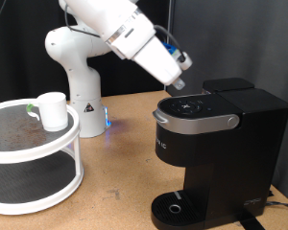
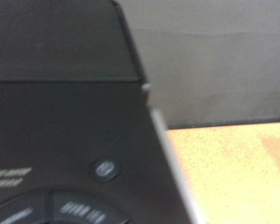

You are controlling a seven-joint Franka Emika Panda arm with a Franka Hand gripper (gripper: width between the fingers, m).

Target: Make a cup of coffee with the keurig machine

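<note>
The black keurig machine (image 1: pixel 213 144) stands at the exterior view's right on the wooden table, its silver-trimmed lid down and its round drip tray (image 1: pixel 176 208) bare. The white cup (image 1: pixel 53 110) sits on the top tier of a white two-tier stand (image 1: pixel 34 153) at the exterior view's left. The gripper (image 1: pixel 180 86) hovers just above the machine's top, at the lid's back edge; its fingers are too small to read. The wrist view shows no fingers, only the machine's black top (image 2: pixel 56 93) very close, with a small round button (image 2: pixel 105 169) and part of a dial.
The robot's white base (image 1: pixel 75 72) stands behind the stand, with a blue light by it. The cup on the stand has a green handle. Bare wooden tabletop (image 1: pixel 115 168) lies between the stand and the machine.
</note>
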